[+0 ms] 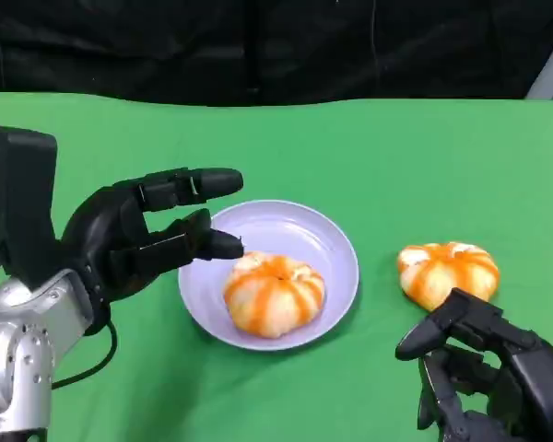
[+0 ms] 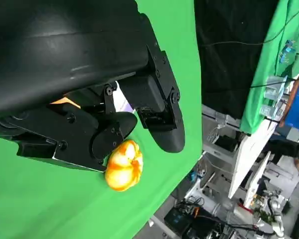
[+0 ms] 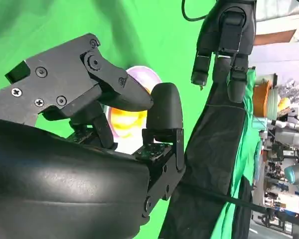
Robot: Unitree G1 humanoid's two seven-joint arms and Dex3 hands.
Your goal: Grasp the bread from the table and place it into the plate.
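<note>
Green worktop [image 1: 387,166] against black drapes [image 1: 276,46]. At far left, left hand [image 1: 143,235] raised over the plate's near-left edge, fingers [image 1: 198,184] spread apart, holding nothing. Next, lilac plate [image 1: 327,244] carrying one orange-striped bread roll [image 1: 274,293], just beside those fingertips, whether touching cannot be told. Further right, second bread roll [image 1: 447,270] lying on the bare cloth, apart from the plate. At lower right, right hand [image 1: 484,368] in front of that roll, fingers parted and empty, not touching it.

From the left wrist, second roll [image 2: 123,165] seen past the black fingers [image 2: 162,124], plus cluttered shelving beyond the worktop edge. From the right wrist, plated roll [image 3: 124,119] partly hidden behind the fingers [image 3: 164,107], left hand [image 3: 224,45] hanging beyond.
</note>
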